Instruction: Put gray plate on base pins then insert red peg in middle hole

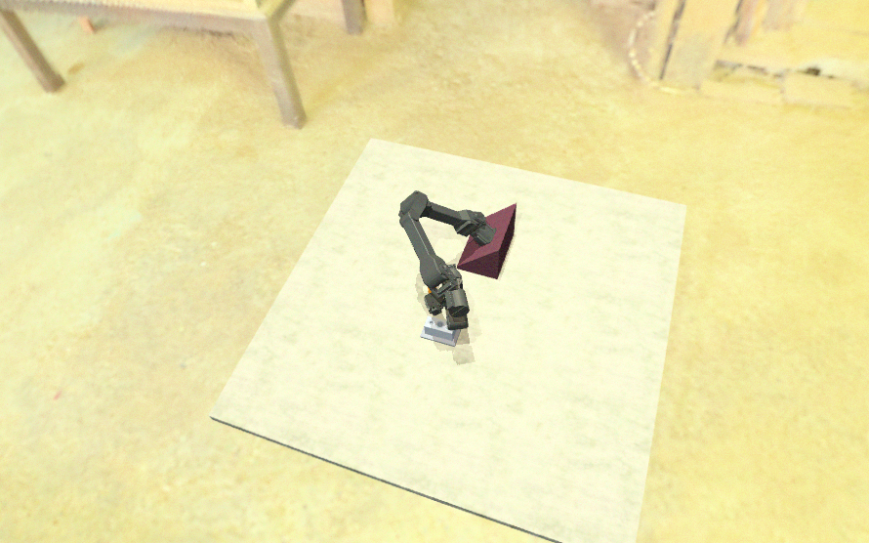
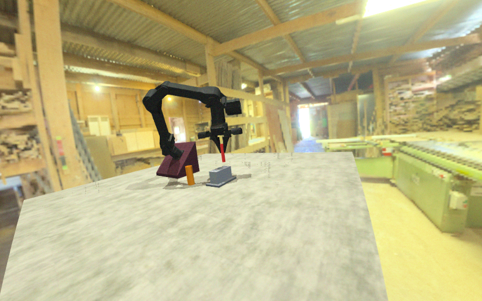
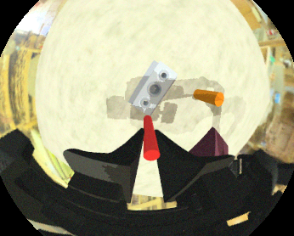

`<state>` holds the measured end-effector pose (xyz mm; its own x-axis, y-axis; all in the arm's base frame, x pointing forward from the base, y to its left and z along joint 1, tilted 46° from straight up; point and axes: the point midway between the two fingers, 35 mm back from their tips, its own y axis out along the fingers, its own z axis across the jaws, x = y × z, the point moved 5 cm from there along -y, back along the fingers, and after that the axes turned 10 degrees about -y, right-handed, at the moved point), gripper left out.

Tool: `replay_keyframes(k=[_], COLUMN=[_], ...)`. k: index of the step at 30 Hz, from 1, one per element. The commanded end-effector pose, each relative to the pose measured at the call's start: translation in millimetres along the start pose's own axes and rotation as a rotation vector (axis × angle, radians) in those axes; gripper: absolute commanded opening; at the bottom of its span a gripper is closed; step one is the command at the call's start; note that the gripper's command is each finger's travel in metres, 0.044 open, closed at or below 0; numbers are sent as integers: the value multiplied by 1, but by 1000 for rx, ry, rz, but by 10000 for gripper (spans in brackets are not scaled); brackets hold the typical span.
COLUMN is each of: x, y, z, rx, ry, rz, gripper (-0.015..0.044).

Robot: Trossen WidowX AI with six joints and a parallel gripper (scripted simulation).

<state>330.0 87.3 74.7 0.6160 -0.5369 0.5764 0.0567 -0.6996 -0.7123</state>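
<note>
Guiding the red peg [image 2: 222, 154] [image 3: 149, 137], pinched in the gripper [image 1: 436, 312] [image 2: 222, 149] [image 3: 148, 132] above the base [image 1: 436, 338] [image 2: 223, 182] [image 3: 139, 87]. Gray plate [image 1: 432, 325] [image 2: 221, 169] [image 3: 159, 81] appears seated flat; I judge insertion next: align over the middle hole, lower straight, release. That hole looks unfilled. Orange cylinder [image 1: 429, 291] [image 2: 189, 175] [image 3: 206, 97] stands beside the base, purple wedge [image 1: 491, 251] [image 2: 182, 161] [image 3: 211, 146] farther off.

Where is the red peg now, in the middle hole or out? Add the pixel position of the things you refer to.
Out: the hand [image 2: 222, 149] [image 3: 148, 132] holds the red peg [image 2: 222, 154] [image 3: 150, 142] above the block.
</note>
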Motion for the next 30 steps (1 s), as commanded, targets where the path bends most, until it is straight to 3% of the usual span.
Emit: replay_keyframes(k=[1,14,30], x=[15,49,48], y=[-1,1,1], z=[-3,-15,-13], rx=[-1,-12,-12], ry=[0,5,5], rz=[-8,-18,-19], gripper=[0,0,0])
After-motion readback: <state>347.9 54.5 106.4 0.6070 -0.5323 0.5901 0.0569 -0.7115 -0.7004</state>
